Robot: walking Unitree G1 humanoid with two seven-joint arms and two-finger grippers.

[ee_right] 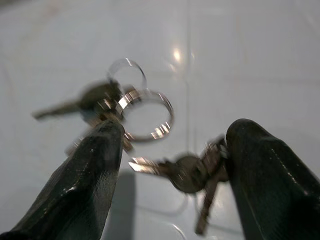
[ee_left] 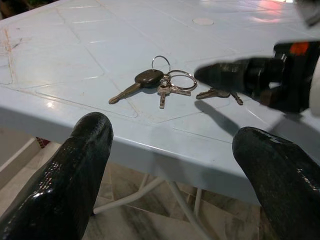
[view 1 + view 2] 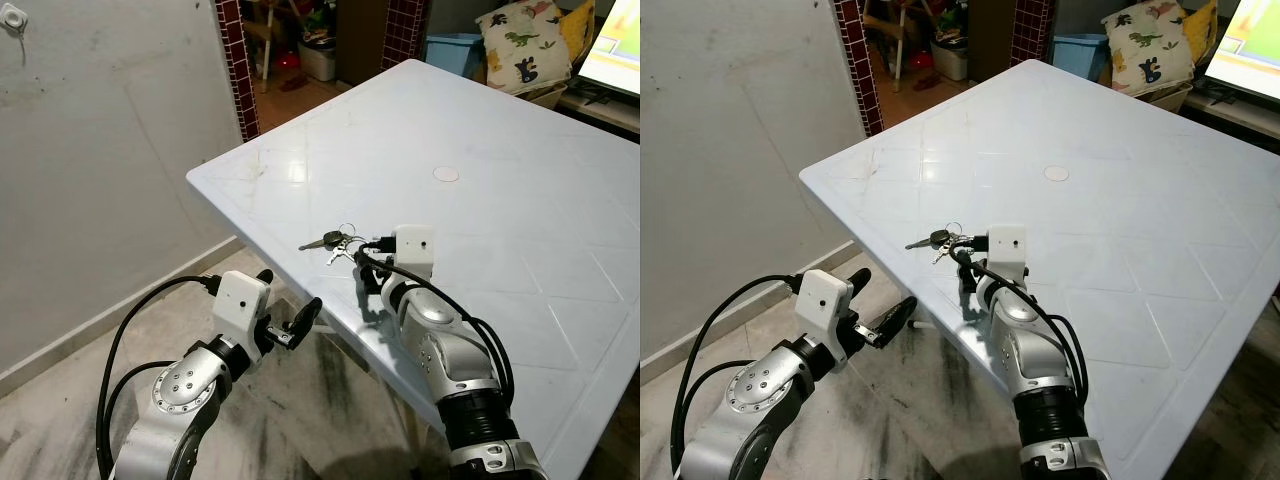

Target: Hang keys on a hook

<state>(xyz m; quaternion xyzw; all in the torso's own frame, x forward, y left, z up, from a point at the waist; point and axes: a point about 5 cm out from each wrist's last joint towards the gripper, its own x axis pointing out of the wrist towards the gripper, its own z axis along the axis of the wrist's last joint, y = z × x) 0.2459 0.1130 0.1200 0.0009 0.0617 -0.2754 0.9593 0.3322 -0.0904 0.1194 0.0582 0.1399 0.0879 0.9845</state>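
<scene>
A bunch of keys point(image 3: 335, 241) on linked metal rings, one key with a black head, lies flat on the white plastic table point(image 3: 480, 130) near its front left edge. My right gripper point(image 3: 365, 256) is low over the table, open, its fingertips point(image 1: 107, 132) on either side of the keys point(image 1: 150, 115) without holding them. My left gripper point(image 3: 290, 300) is open and hangs just in front of the table edge, pointing at the keys point(image 2: 162, 82). A small white hook-like fitting point(image 3: 12, 20) sits high on the grey wall at the far left.
The grey wall point(image 3: 110, 150) runs along the left, with stained floor point(image 3: 330, 400) under the table corner. Behind the table are brick pillars point(image 3: 236, 60), a blue bin point(image 3: 452, 50), a dinosaur-print pillow point(image 3: 520, 45) and a lit screen point(image 3: 612, 45).
</scene>
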